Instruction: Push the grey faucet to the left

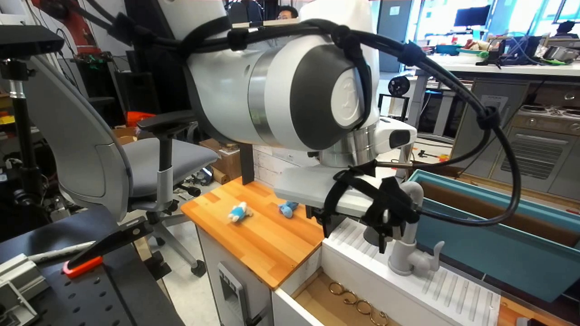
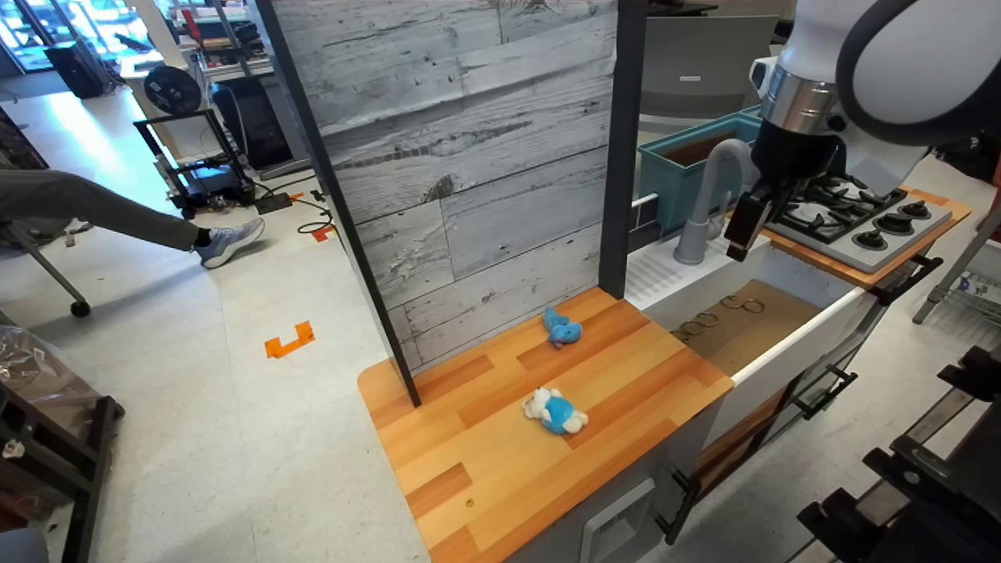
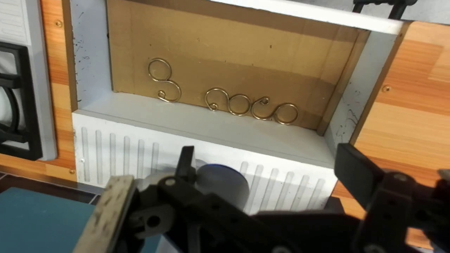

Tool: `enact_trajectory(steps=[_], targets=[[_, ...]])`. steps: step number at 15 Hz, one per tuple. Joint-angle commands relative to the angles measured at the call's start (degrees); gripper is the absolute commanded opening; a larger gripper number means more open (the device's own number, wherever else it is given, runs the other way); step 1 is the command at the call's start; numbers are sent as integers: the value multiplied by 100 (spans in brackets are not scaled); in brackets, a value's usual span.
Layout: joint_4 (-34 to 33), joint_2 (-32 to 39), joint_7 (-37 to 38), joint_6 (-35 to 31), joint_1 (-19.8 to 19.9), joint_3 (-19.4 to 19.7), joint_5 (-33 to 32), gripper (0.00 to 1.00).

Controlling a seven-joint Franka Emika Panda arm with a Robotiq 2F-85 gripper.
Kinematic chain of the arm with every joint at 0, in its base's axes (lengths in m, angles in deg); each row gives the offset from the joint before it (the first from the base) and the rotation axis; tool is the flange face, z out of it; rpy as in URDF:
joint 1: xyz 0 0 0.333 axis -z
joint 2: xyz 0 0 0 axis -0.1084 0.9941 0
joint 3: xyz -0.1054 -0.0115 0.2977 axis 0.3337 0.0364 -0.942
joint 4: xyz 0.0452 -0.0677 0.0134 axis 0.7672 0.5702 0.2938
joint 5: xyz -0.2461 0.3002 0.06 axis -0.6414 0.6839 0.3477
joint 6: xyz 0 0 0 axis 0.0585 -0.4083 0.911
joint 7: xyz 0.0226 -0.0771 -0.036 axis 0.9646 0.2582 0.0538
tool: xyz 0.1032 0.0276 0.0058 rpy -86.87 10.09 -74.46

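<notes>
On the white ribbed ledge [image 1: 455,290] bordering the sink basin [image 3: 211,45], at four o'clock in an exterior view, the grey faucet [image 1: 411,234] stands upright, its spout [image 2: 719,168] arching toward the black two-finger Robotiq gripper [image 3: 269,161]. The jaws stand wide apart with nothing pinched between them. In the wrist view the cylindrical spout mouth [image 3: 223,184] lies at eight o'clock from the middle of the gap, just beside one finger [image 3: 185,161]; whether they touch, I cannot tell.

The faucet looks like hollow plastic: light, stiff, matte enough not to slip much, and likely to swivel rather than bend, though a hard shove might strain the joint at its collar [image 1: 402,258]. No grasp seems needed. A finger flat against the spout near its mouth should give the best leverage; pushing the thick post [image 2: 694,234] would probably turn nothing.

The lever handle [image 1: 428,259] shows plainly in an exterior view, at three o'clock from the post; the wrist view does not let me pick it out, but shows the jaw gap best. In an exterior view with the gas-style cooktop [image 2: 848,227] at three o'clock from the faucet, the gripper is seen edge-on and hides the spout mouth.
</notes>
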Motion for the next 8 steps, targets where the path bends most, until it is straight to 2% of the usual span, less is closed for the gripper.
enact_trajectory(steps=[1, 5, 8], targets=[[-456, 233, -309, 569, 7, -488, 102, 100], [-814, 322, -725, 1267, -43, -775, 0, 100], [-921, 332, -976, 1634, -79, -806, -60, 100]])
